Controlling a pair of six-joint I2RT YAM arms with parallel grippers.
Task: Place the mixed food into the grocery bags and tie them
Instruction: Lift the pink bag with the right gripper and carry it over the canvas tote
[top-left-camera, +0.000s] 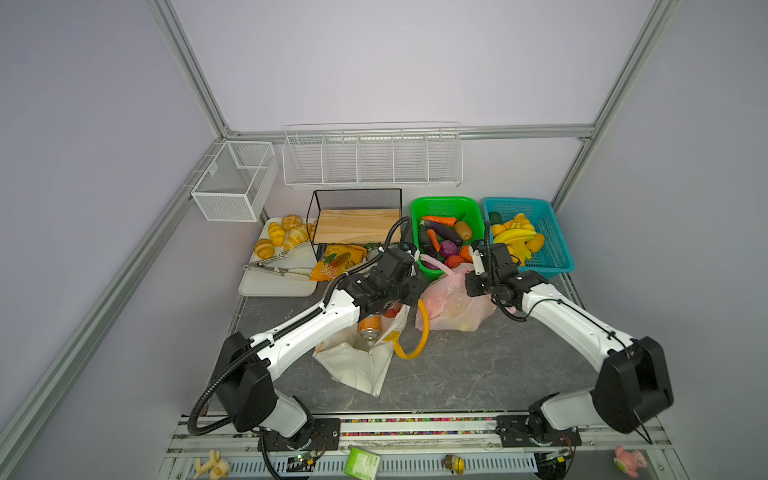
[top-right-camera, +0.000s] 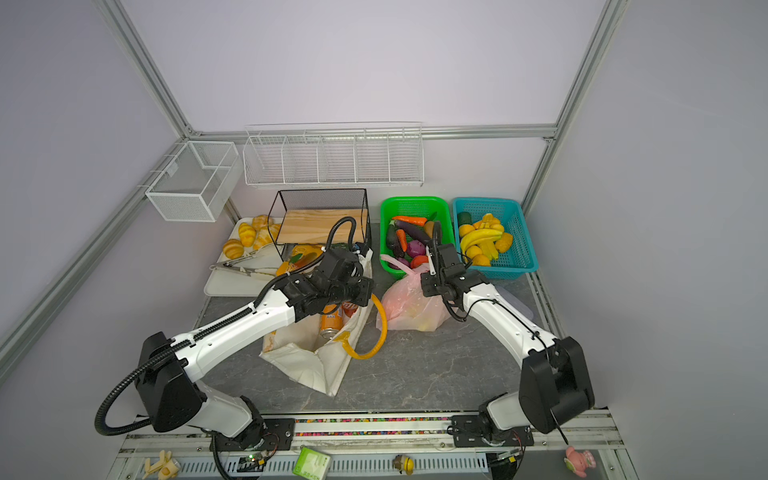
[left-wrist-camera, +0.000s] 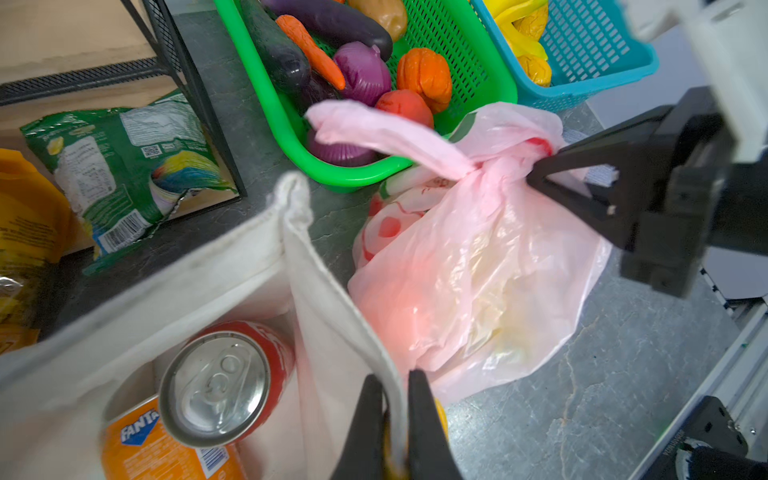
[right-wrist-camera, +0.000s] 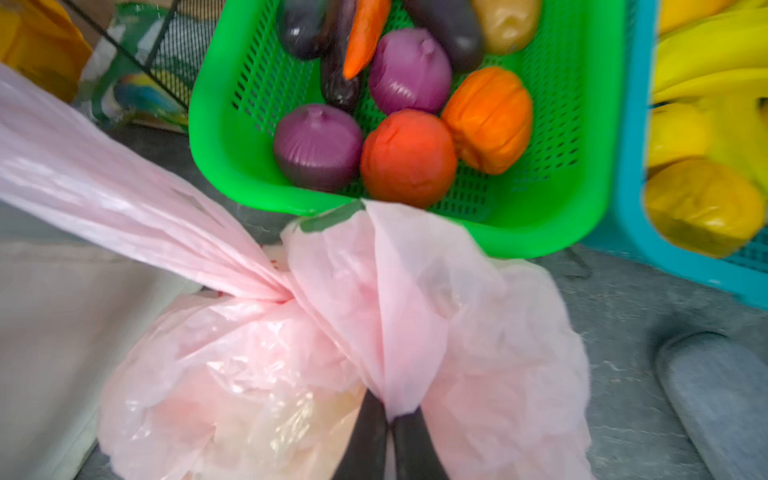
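Note:
The cream canvas tote lies open on the table's middle. In it stand the orange soda can and the red cola can. My left gripper is shut on the tote's rim, right at its yellow handle. To the right sits the pink plastic bag, with yellow and reddish shapes showing through it. Its handles are crossed in a twist. One handle trails over the green basket's rim. My right gripper is shut on the other handle.
Behind the pink bag stand a green basket of vegetables and a blue basket of yellow fruit. A black wire rack, snack bags and a white tray with croissants and tongs fill the back left.

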